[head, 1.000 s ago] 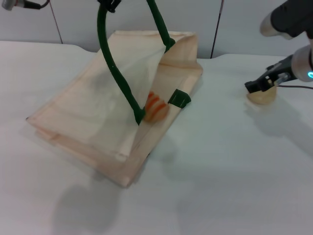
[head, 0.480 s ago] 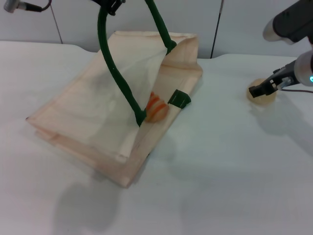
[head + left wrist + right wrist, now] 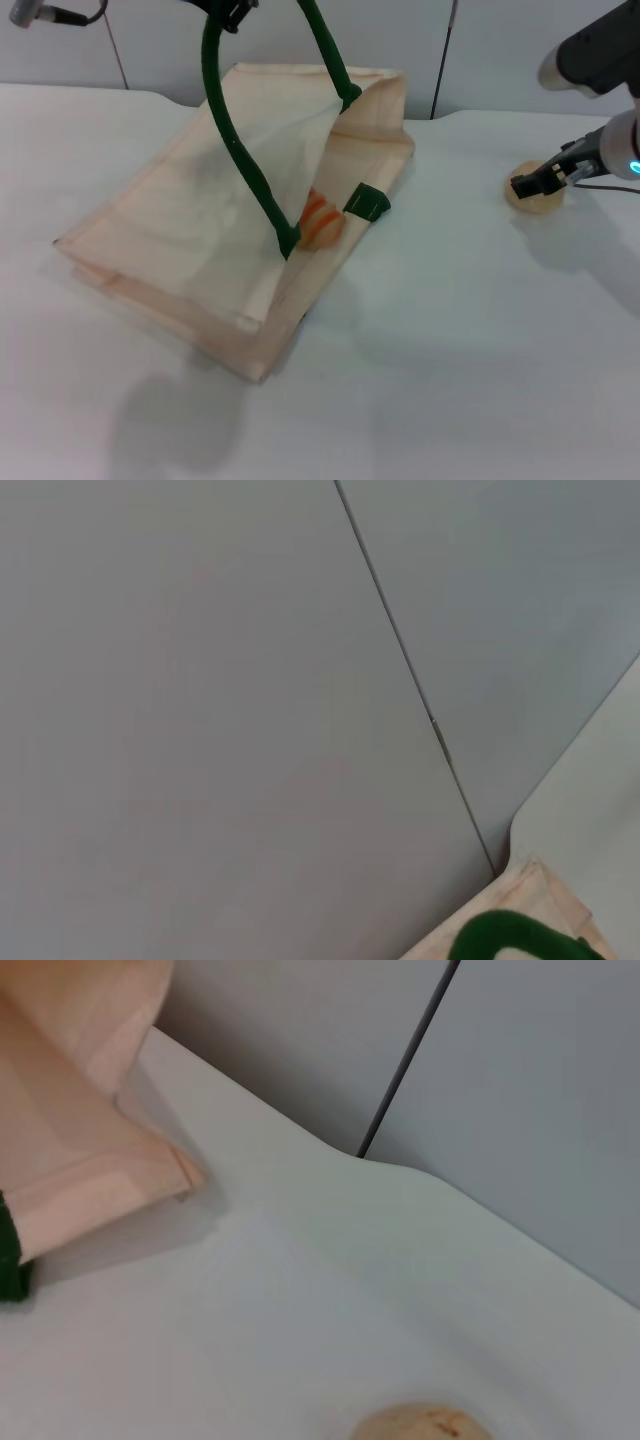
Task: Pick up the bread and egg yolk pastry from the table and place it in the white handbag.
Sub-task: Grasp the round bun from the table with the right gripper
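The white handbag (image 3: pixel 190 230) lies on the table, its mouth held up by its green handles (image 3: pixel 235 140). My left gripper (image 3: pixel 225 10) is at the top edge, shut on the handle; the handle also shows in the left wrist view (image 3: pixel 510 940). The striped bread (image 3: pixel 320 218) lies inside the bag's mouth. The egg yolk pastry (image 3: pixel 537 195) sits on the table at the far right. My right gripper (image 3: pixel 523 184) is right at the pastry's near-left top edge. The pastry also shows in the right wrist view (image 3: pixel 420 1423).
A green strap tab (image 3: pixel 367 202) sticks out beside the bread. The bag's corner (image 3: pixel 120 1160) shows in the right wrist view. A grey wall with dark seams (image 3: pixel 440 60) rises behind the white table (image 3: pixel 450 330).
My right arm has drawn slightly to the right and its tip has settled lower against the pastry. The pastry, bread and bag have not moved.
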`<state>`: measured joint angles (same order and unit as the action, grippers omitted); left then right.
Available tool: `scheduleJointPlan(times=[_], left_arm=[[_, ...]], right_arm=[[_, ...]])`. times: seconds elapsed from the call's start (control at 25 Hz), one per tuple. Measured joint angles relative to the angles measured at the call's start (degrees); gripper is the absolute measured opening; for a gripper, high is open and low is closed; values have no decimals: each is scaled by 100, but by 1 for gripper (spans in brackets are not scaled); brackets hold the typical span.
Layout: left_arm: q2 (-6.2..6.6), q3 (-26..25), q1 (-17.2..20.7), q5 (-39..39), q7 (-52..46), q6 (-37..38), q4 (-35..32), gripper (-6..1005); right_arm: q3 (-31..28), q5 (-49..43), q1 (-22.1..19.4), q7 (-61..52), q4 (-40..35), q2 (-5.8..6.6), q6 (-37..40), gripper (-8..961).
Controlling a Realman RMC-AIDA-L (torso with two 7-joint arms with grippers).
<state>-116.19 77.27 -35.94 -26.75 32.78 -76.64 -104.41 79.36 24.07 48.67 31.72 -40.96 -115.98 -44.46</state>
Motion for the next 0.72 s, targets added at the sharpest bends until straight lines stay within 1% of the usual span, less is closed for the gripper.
scheduleJointPlan(times=[0.08, 0.24, 0.72], left_arm=[[0, 5, 0, -2, -1, 0, 0, 138], [0, 11, -16, -5, -11, -16, -1, 139], [0, 12, -35, -14, -18, -9, -1, 141]], right_arm=[[0, 2, 120, 7, 246, 3, 166, 843], [0, 12, 192, 14, 389, 4, 243, 842], [0, 35, 213, 26, 555, 6, 429, 840]])
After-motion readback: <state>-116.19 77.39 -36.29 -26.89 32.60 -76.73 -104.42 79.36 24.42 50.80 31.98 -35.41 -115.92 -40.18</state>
